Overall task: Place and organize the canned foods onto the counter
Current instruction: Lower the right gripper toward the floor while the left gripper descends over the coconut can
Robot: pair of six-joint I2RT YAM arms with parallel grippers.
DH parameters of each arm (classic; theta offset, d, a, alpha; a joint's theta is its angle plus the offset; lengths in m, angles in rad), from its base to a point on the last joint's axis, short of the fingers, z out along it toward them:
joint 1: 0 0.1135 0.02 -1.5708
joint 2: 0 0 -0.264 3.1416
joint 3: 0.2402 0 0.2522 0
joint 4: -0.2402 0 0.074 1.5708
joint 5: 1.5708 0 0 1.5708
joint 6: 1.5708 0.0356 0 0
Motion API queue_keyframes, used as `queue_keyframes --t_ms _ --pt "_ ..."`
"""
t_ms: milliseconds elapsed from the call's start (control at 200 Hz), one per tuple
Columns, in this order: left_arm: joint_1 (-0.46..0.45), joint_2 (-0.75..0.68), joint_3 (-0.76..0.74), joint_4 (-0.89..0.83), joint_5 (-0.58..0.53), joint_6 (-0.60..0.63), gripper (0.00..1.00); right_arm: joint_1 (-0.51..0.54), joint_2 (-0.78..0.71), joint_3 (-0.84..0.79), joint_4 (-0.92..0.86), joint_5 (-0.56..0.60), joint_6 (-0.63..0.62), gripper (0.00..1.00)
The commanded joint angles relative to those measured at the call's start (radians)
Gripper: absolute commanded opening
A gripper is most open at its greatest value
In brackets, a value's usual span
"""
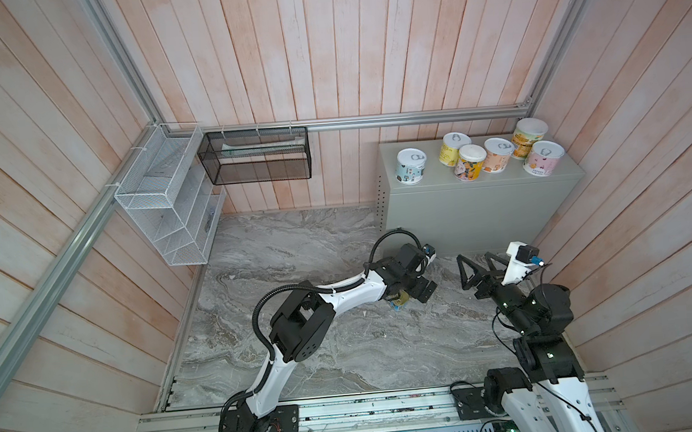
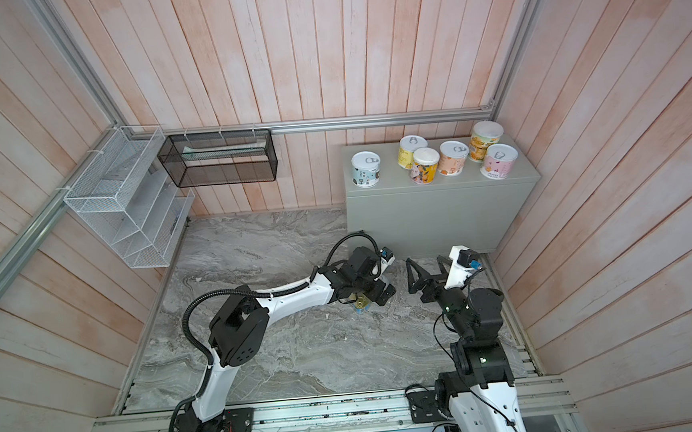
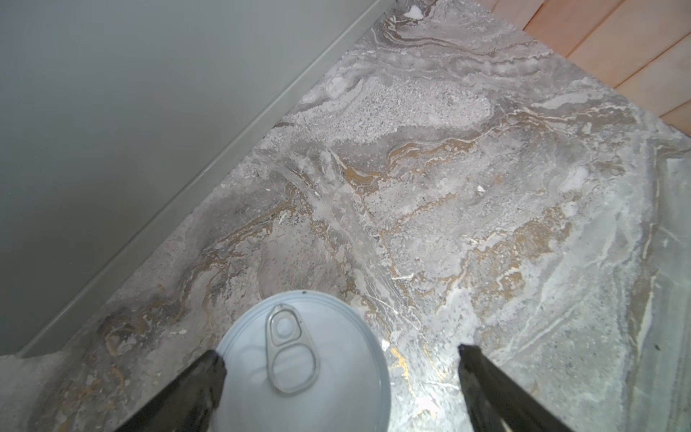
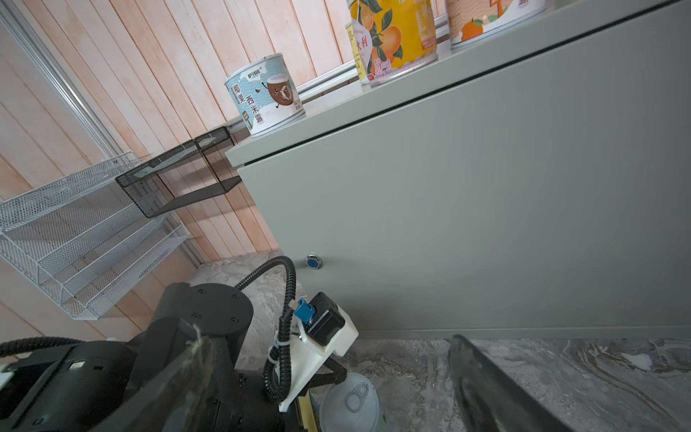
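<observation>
Marbled slab [image 3: 467, 179], round tin [image 3: 299, 370] inside wide-spread left claw [image 3: 340, 352], off-centre

Six round tins [image 1: 472, 162] upright atop grey-green counter [image 1: 461, 213]; silver-topped tin [image 3: 303, 366] upright below.

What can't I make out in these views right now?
Tin inside the open left end effector: left wrist view shows only its lid, cut by the frame edge; fingertip contact unclear.
Same tin, both top views: hidden under the end effector.
Gold-and-blue object beneath that end effector, both top views: mostly covered, unidentifiable.
Yellow tin on the counter, right wrist view: cut by the frame edge.
</observation>
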Motion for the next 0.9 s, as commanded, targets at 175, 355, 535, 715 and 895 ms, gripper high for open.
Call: queue_keyframes --t_ms 175,355,535,715,895 --pt "0.000 -0.077 -0.043 -0.032 -0.075 -0.007 1.00 -0.001 0.042 0.000 -0.031 -0.131 -0.021 0.97" --pt "-0.001 -0.070 -0.015 -0.061 -0.064 -0.007 1.00 0.000 0.068 0.008 -0.163 -0.102 -0.016 0.97" --pt "-0.001 -0.033 0.041 -0.110 -0.054 -0.021 1.00 0.000 0.088 0.032 -0.237 -0.053 -0.011 0.95" --pt "0.000 0.010 0.088 -0.152 -0.017 -0.020 1.00 -0.001 0.162 0.086 -0.314 -0.092 -0.047 0.95" --pt "0.012 0.046 0.120 -0.182 -0.005 -0.020 1.00 0.000 0.185 0.105 -0.337 -0.134 -0.048 0.95"
